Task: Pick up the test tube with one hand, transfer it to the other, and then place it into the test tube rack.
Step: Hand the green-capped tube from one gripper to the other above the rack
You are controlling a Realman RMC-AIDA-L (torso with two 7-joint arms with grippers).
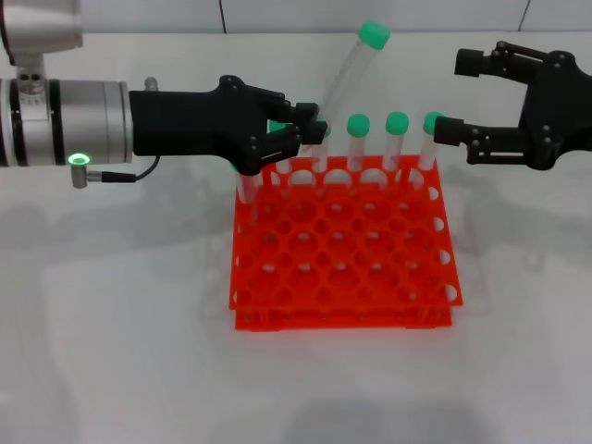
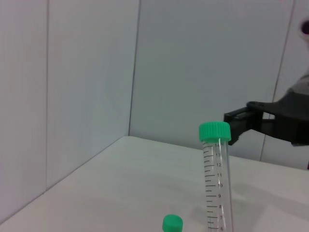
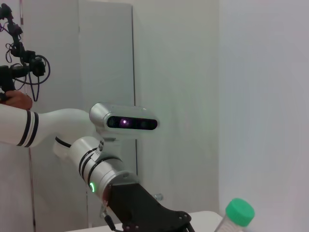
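Left black two-finger gripper clamped on slim clear plastic test tube with green screw cap, tube tilted, above back row of rack.

Tube held by lower end, cap leaning up and toward robot's right; same tube's graduated wall and cap in left wrist view. Left wrist silver-grey, green light on. Bright orange-red plastic 2-tier test tube rack on white table. Other green-capped tubes upright in rack's back row; exact count unclear behind gripper. Right black two-finger gripper spread wide, holding nothing, in the air near rack's back right corner, well apart from tilted tube.
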